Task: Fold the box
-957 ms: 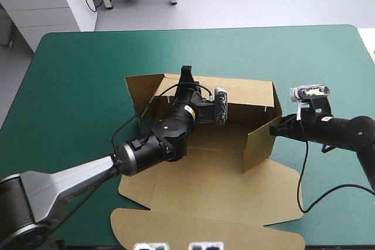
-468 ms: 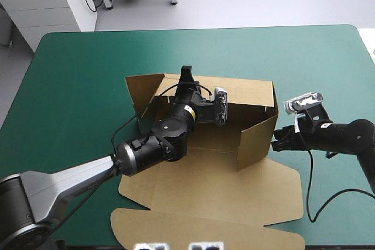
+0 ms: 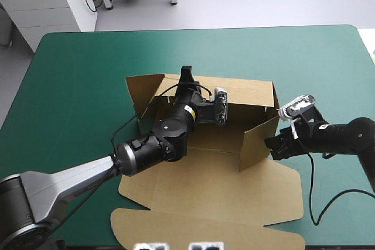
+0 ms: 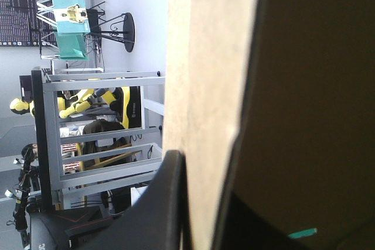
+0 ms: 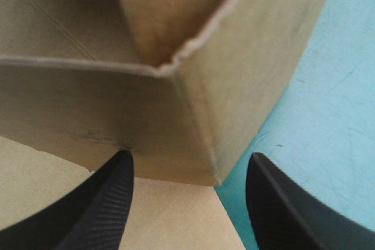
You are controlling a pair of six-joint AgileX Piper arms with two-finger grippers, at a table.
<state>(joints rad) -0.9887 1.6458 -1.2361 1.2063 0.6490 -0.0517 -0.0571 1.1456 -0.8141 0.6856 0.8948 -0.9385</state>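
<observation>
Centred on the teal-green cover (image 3: 82, 86), the brown box (image 3: 234, 185) has its right wall's near corner at 9 o'clock of the nearer right gripper (image 3: 270, 146), fingers spread wide, while the left gripper (image 3: 187, 74) clamps the far wall at 12 o'clock.

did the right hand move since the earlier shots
Yes. The right hand has shifted toward the near edge of the table and slightly leftward, staying beside the right wall of the box.
</observation>
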